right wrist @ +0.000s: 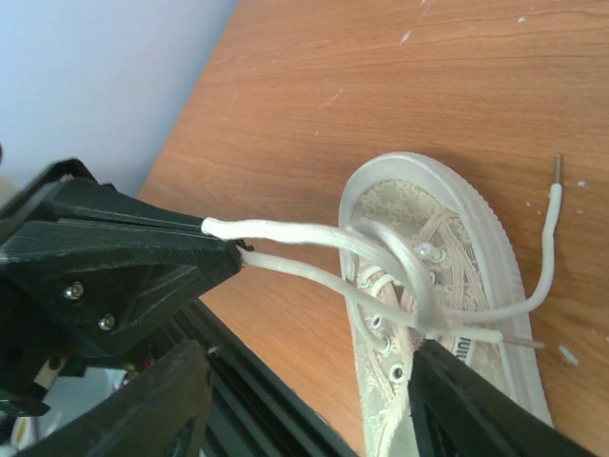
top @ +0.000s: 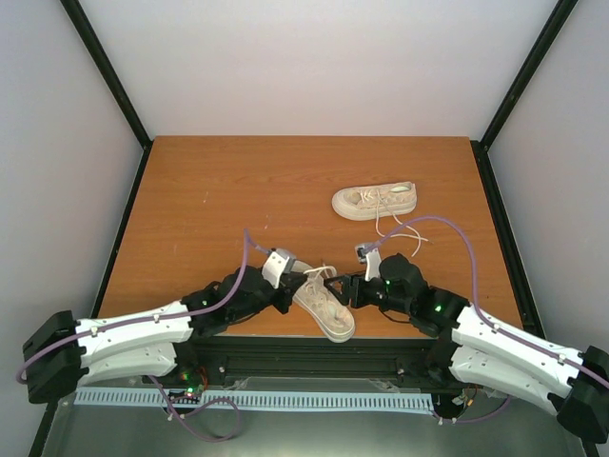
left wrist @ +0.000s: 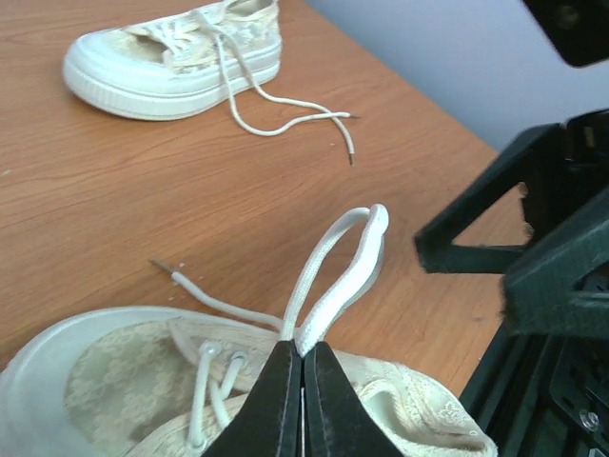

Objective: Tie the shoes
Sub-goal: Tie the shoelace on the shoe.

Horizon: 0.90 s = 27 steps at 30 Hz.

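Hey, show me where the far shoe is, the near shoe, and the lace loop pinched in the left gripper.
far shoe (top: 374, 201), top external view, on the middle of its side.
near shoe (top: 331, 314), top external view, on its forefoot.
lace loop (left wrist: 347, 283), left wrist view, on its right strand.

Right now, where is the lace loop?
In the left wrist view, the lace loop stands centre frame, pinched in the left gripper just above the near shoe; the other shoe lies farther back.

from above, my left claw (top: 306, 282) and right claw (top: 335, 288) flank the near shoe's (top: 330, 316) laces (left wrist: 333, 276); wrist views crop its heel.
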{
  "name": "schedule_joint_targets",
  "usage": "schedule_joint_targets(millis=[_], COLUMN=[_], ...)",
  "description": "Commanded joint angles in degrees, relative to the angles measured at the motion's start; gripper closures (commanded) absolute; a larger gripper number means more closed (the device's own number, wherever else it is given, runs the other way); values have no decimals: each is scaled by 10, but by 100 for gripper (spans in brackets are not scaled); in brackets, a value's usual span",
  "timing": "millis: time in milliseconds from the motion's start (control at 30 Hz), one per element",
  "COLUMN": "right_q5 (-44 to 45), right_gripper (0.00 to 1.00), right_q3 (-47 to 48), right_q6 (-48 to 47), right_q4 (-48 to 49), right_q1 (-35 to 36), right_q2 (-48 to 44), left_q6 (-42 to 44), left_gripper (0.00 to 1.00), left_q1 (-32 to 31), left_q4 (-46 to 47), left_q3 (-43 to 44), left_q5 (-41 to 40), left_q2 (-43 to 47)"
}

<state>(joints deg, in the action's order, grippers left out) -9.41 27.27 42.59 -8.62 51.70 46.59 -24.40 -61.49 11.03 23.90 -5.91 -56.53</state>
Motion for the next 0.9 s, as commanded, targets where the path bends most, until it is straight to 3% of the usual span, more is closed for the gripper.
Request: schedule_joint_targets(millis=[0, 167, 333, 533, 867], right_q5=[27, 61, 94, 16, -91], right_gripper=[40, 29, 27, 28, 19], right_q3=[11, 7, -28, -77, -145], right_q6=[-31, -44, -35, -24, 8], right_q4=[-32, -60, -55, -28, 39], right_q1=[-1, -2, -5, -5, 15], right_q2=[-40, -55, -43, -33, -26], left_q6=[-56, -82, -89, -92, -79], left_gripper=[99, 99, 99, 99, 99], left_q1=[3, 30, 119, 150, 162], left_q4=[-107, -226, -306, -300, -239], left_q3=[27, 66, 86, 80, 79], left_q5=[-37, -30, 30, 94, 116], left_q2=[34, 34, 21, -46, -127])
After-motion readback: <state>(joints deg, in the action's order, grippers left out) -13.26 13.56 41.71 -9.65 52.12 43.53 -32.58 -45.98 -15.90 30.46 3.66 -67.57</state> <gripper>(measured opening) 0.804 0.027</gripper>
